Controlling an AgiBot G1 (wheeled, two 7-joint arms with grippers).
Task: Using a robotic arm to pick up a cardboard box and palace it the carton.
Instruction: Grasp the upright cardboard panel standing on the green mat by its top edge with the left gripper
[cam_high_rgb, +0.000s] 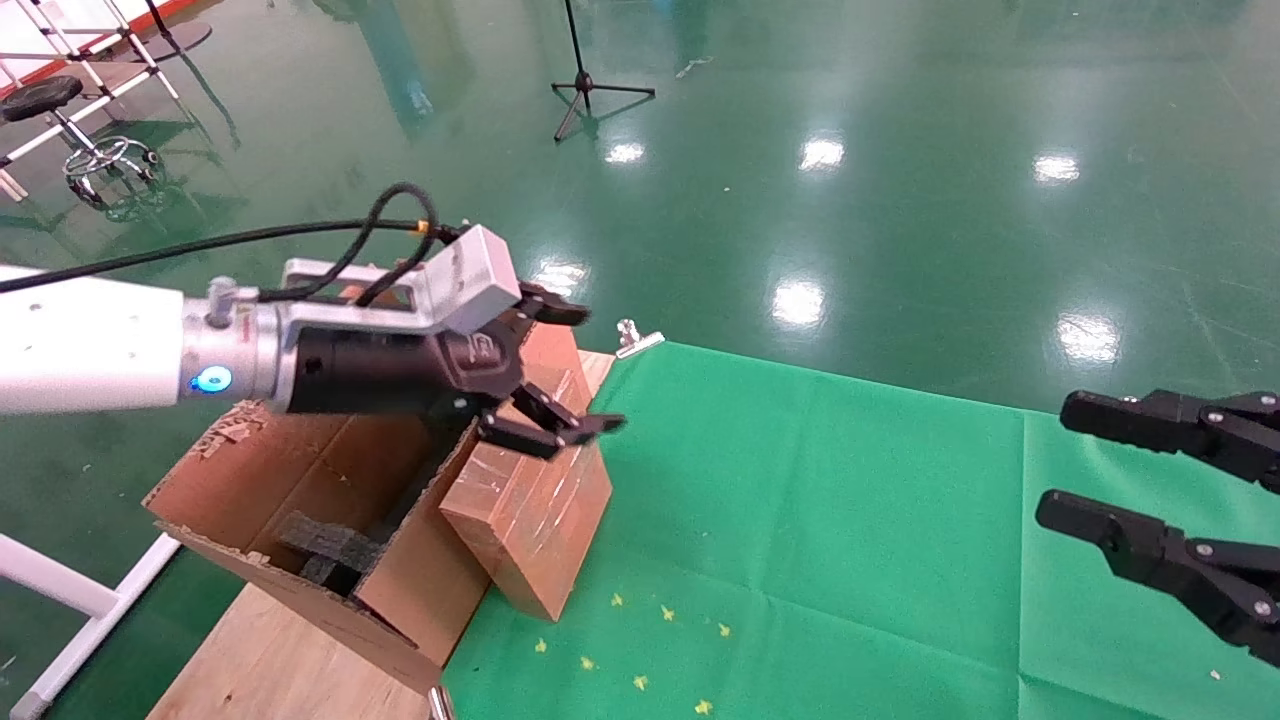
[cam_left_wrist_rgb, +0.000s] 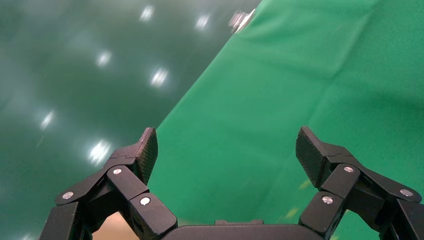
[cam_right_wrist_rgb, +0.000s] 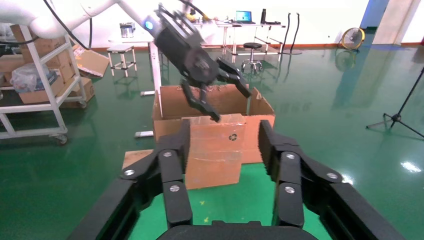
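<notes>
While my left gripper (cam_high_rgb: 565, 370) hangs released above the cardboard box (cam_high_rgb: 530, 520) leaning on the carton (cam_high_rgb: 300, 500), I read no label; right gripper (cam_high_rgb: 1080, 465) released.

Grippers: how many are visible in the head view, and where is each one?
2. The left gripper, open, is above the cardboard box that leans against the carton. The right gripper, open, is at the right edge over the green cloth.

The carton (cam_high_rgb: 300, 500) stands at the counter's (cam_high_rgb: 800, 520) left end, with the cardboard box (cam_high_rgb: 535, 490) tilted against its right wall — lower end on the counter. The left pincer (cam_high_rgb: 570, 370) hangs just above the box; the right pincer (cam_high_rgb: 1060, 465) waits well apart, far right
</notes>
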